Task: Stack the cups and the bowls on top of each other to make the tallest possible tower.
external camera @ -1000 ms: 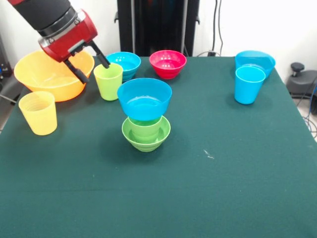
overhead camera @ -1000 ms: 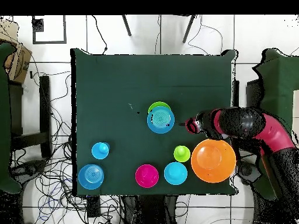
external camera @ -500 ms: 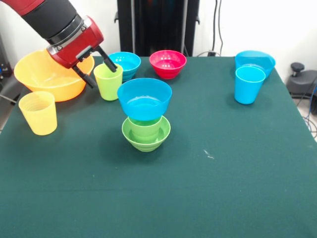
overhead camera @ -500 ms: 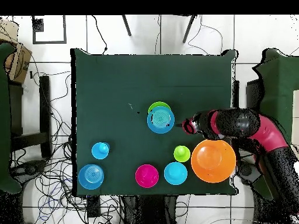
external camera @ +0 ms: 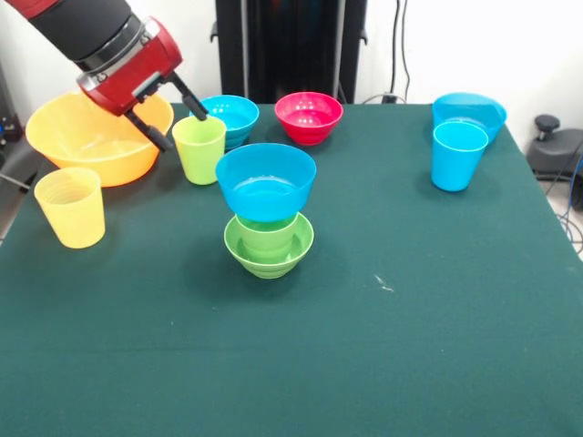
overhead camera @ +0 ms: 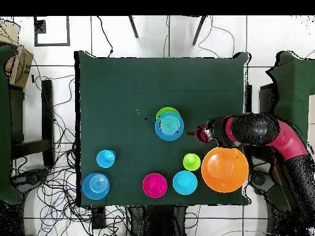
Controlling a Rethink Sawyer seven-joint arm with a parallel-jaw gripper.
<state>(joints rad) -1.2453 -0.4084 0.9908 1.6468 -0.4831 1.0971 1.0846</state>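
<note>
Three loose cups (external camera: 200, 148), four loose bowls (external camera: 309, 116), three-piece tower (external camera: 268, 209), hand (external camera: 178, 125) spread.

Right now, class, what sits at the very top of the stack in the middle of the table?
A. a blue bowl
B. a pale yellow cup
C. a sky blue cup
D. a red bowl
A: in the front view the blue bowl rests on top of the stack, above a green cup that stands in a small green bowl on the table.
</note>
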